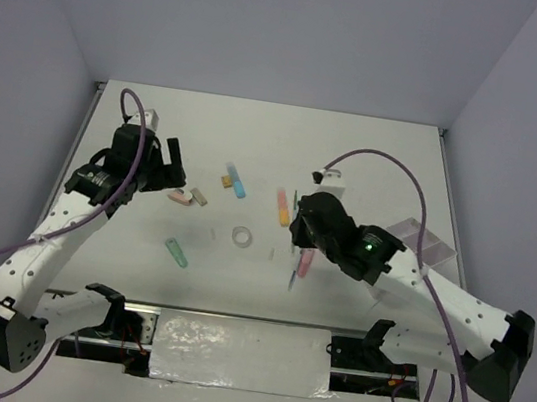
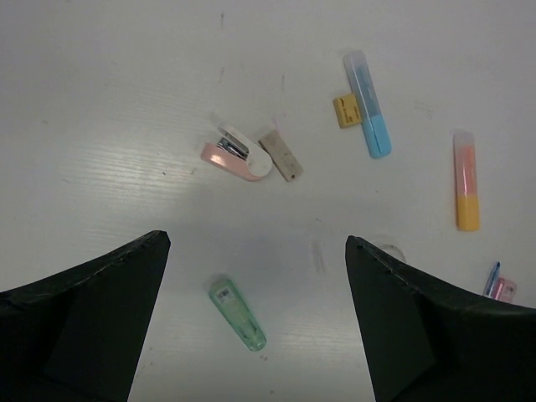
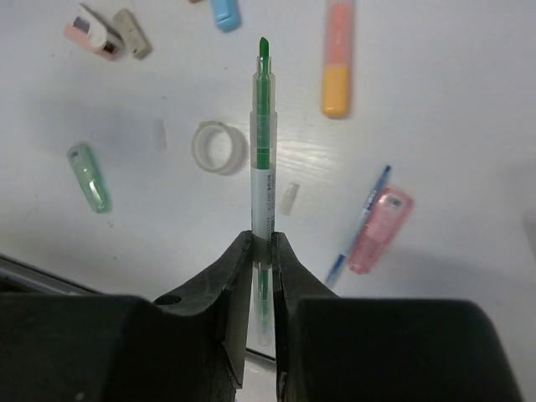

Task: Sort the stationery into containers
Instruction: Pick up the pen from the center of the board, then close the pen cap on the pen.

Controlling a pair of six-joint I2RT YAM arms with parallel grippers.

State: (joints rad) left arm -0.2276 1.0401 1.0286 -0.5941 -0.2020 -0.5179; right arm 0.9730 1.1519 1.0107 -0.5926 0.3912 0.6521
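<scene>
Our right gripper [image 3: 262,251] is clamped on a thin green pen [image 3: 265,151] with a clear plastic barrel. The two black fingers pinch its lower end, and the green tip juts forward over the white table [image 1: 258,139]. In the right wrist view a clear tape ring [image 3: 219,146] lies just left of the barrel and a tiny clear cap [image 3: 289,198] just right of it. Farther right, a thin blue pen [image 3: 358,224] lies just beside a short pink marker [image 3: 378,229]. Up near the pen's tip is a short orange marker [image 3: 337,59], and a short green marker [image 3: 88,176] lies well to the left.

Our left gripper [image 2: 255,243] hangs with its fingers wide apart, holding nothing. Beyond it we see a pink-and-white mini stapler just beside a tan eraser [image 2: 280,155], and a small yellow block [image 2: 346,110] beside a short blue marker [image 2: 368,105].

The white plastic tray [image 1: 423,246] sits at the table's right side, partly hidden behind the right arm and well apart from the loose pieces.
</scene>
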